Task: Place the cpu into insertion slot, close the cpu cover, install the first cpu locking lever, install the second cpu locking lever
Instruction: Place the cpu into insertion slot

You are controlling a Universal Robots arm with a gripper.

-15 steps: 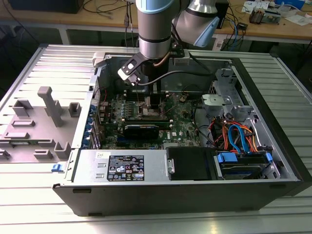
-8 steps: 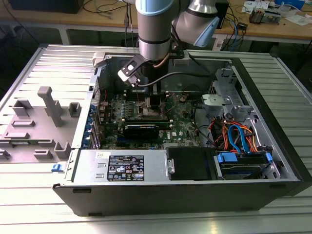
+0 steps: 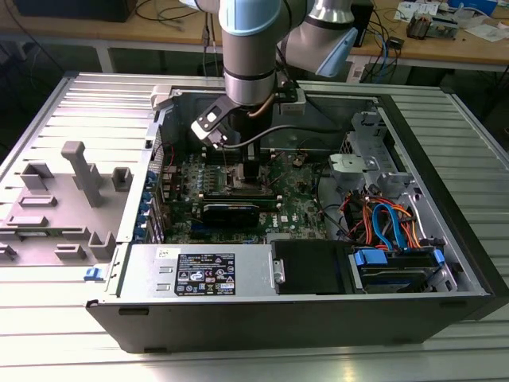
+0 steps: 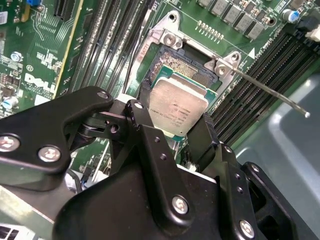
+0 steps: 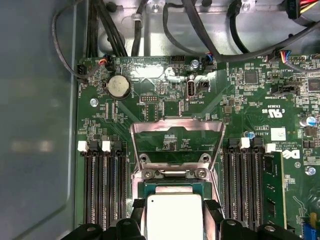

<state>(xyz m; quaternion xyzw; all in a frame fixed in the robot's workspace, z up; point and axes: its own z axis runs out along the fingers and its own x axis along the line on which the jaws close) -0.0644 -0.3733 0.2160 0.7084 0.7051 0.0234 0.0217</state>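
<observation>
Over the slot (image 4: pixel 180 66), in the middle of the board (image 5: pixel 165 100) inside the open case (image 3: pixel 238 328), the gripper (image 4: pixel 176 114) is clamped on the cpu (image 4: pixel 179 102). Its 2 black fingers (image 4: pixel 206 134) press on 2 opposite edges. That hold leaves the metal top and the underside free, so I judge the chip can go down flat with nothing but its own face meeting the pins. In the exterior view the arm comes almost straight down into the case, which suits a level descent.

The cover (image 5: pixel 176 123) stands swung up on its hinge at the side of the slot away from the gripper, so the opening is free. A thin lever (image 4: pixel 270 92) juts out from 1 corner of the slot, released, reaching over the memory slots (image 5: pixel 102 190); released, it lets the cover stand open.

The cpu faces metal top up and looks about level. A strip of gold pin field shows past 1 edge, so it seems not yet seated, though whether it touches the slot I cannot tell. It is close to square, with no clear long axis. Its edges run parallel with the slot's rim, and the 2 gripped edges lie the same way as the memory slots on either side.
</observation>
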